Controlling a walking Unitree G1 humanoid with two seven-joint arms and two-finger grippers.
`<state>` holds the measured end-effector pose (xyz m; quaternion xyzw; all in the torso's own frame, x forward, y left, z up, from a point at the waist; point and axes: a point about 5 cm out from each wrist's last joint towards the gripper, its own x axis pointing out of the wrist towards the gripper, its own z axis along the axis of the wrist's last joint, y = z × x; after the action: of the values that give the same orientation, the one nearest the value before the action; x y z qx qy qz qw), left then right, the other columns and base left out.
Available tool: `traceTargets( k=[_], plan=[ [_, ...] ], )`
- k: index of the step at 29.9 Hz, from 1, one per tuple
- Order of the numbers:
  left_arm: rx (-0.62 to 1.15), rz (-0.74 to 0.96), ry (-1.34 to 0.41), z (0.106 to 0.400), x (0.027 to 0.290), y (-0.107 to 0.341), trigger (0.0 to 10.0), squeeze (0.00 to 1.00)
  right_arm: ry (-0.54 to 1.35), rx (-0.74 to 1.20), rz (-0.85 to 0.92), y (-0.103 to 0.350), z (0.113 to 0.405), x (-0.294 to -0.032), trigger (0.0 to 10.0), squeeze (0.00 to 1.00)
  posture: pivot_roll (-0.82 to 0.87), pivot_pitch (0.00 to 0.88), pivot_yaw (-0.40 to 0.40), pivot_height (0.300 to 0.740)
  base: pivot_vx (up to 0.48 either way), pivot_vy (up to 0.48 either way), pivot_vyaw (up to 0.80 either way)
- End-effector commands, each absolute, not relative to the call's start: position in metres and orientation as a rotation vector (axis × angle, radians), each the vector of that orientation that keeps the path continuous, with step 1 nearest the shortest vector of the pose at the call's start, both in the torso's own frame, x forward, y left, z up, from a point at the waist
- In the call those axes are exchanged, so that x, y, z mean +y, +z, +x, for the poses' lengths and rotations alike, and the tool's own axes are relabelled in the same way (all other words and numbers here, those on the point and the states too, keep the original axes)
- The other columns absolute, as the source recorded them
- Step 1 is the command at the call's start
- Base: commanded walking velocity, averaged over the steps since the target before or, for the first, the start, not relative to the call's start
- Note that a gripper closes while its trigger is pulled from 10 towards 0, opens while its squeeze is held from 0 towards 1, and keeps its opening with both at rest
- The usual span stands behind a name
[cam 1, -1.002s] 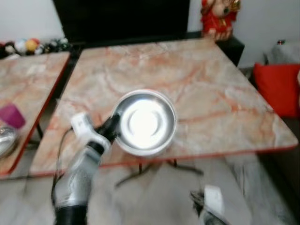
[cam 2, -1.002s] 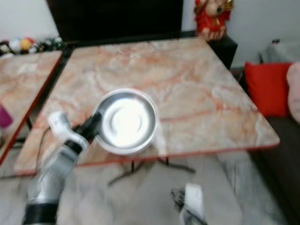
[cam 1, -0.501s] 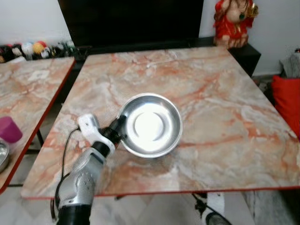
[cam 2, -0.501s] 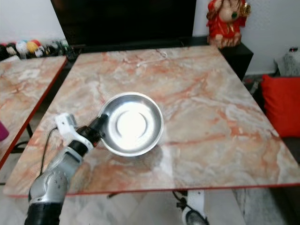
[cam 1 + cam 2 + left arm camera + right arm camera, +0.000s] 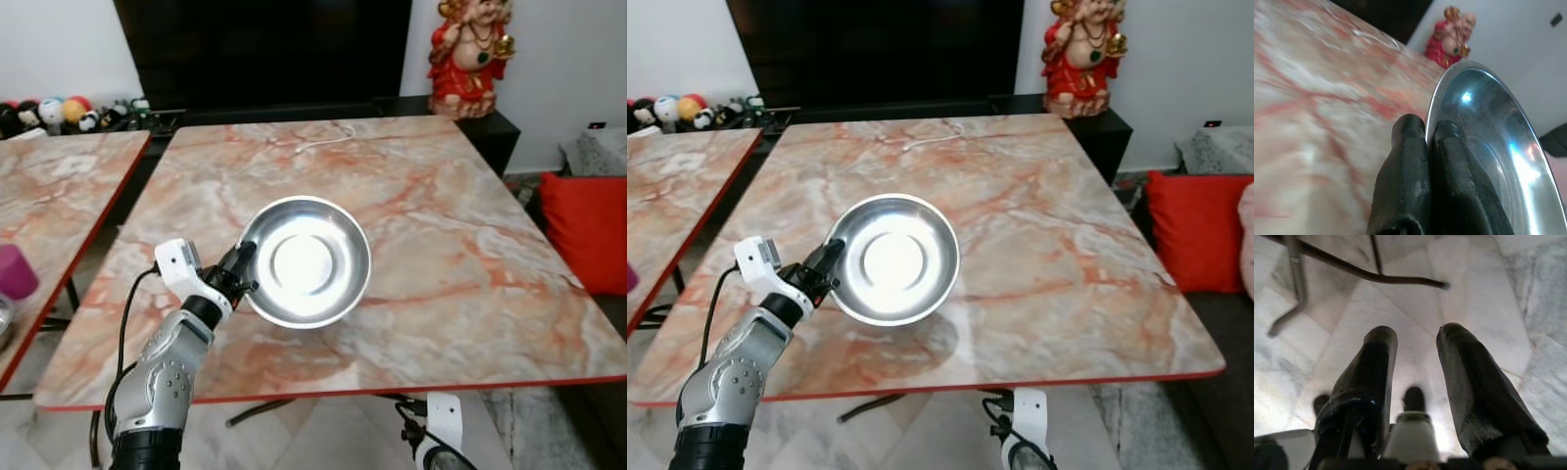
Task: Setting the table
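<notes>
Right now your left pincer [image 5: 238, 273] is clenched on the near-left rim of the steel bowl [image 5: 306, 260], fingers [image 5: 1420, 161] pinching the edge from both sides. You hold the bowl slightly raised and tilted over the near-left part of the marble tabletop [image 5: 451, 225], its shadow falling just below it. From the pincer the bowl extends forward and to the right, over open tabletop, so lowering looks like the next move. Your right pincer [image 5: 1418, 377] hangs idle with fingers apart, aimed at the floor [image 5: 1474, 274].

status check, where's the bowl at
Left gripper shut on steel bowl rim, held over marble table. Right gripper open, idle, low. Nothing in the way.
</notes>
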<state>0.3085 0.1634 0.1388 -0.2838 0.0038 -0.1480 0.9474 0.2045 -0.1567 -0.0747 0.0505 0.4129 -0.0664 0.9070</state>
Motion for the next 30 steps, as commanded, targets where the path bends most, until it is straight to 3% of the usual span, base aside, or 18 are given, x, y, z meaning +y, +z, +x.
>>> traceTargets(
  k=[1, 7, 11, 16, 25, 30],
  plan=[
    [-0.003, -0.569, -0.311, 0.308, 0.164, 0.143, 10.0, 0.0, -0.134, 0.858, 0.105, -0.075, 0.204, -0.156, 10.0, 0.0, -0.05, 0.0, 0.036, 0.74, 0.0, -0.458, 0.0],
    [0.069, -0.452, -0.416, 0.302, 0.164, 0.139, 10.0, 0.0, -0.132, 0.859, 0.103, -0.075, 0.204, -0.156, 10.0, 0.0, -0.04, 0.0, 0.027, 0.74, 0.0, -0.124, 0.0],
    [0.115, -0.353, -0.538, 0.295, 0.182, 0.14, 10.0, 0.0, -0.129, 0.86, 0.103, -0.075, 0.205, -0.156, 10.0, 0.0, -0.03, 0.0, 0.026, 0.74, 0.0, 0.0, 0.0],
    [0.118, -0.324, -0.503, 0.303, 0.205, 0.143, 10.0, 0.0, -0.122, 0.86, 0.099, -0.075, 0.205, -0.157, 10.0, 0.0, -0.02, 0.0, 0.027, 0.74, 0.0, 0.0, 0.0],
    [0.151, -0.428, -0.585, 0.302, 0.178, 0.132, 10.0, 0.0, -0.126, 0.859, 0.098, -0.075, 0.205, -0.157, 10.0, 0.0, -0.03, 0.0, 0.022, 0.74, 0.0, 0.0, 0.0],
    [0.147, -0.494, -0.518, 0.311, 0.174, 0.133, 10.0, 0.0, -0.123, 0.859, 0.096, -0.074, 0.205, -0.158, 10.0, 0.0, -0.03, 0.0, 0.021, 0.74, 0.0, 0.0, 0.0]
  ],
)
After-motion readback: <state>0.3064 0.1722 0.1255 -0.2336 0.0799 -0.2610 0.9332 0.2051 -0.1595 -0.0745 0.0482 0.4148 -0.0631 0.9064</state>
